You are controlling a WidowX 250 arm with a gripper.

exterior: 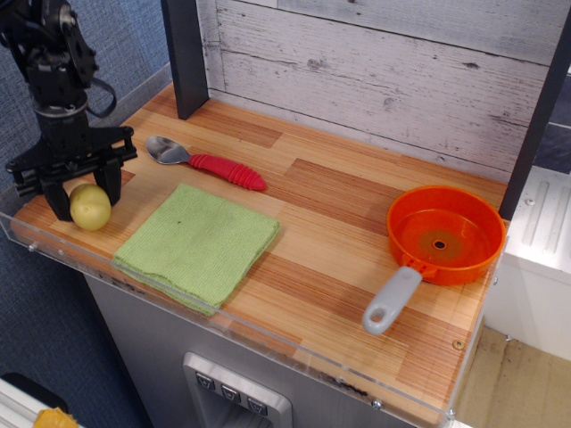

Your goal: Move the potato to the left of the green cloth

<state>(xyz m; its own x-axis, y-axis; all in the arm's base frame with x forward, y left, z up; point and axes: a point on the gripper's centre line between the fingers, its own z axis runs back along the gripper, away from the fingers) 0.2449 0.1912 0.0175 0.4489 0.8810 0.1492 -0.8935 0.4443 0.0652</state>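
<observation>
The potato [90,207], a small pale yellow-green oval, is at the table's left end, just left of the green cloth [198,242]. It sits low, at or very near the wooden surface. My gripper [87,203] comes down from above with its black fingers [112,183] on either side of the potato, shut on it. The cloth lies flat near the front edge, a small gap apart from the potato.
A spoon with a red handle [207,164] lies behind the cloth. An orange pan with a grey handle [443,235] stands at the right. A dark post [186,53] rises at the back left. A clear plastic lip [53,252] runs along the front and left edges.
</observation>
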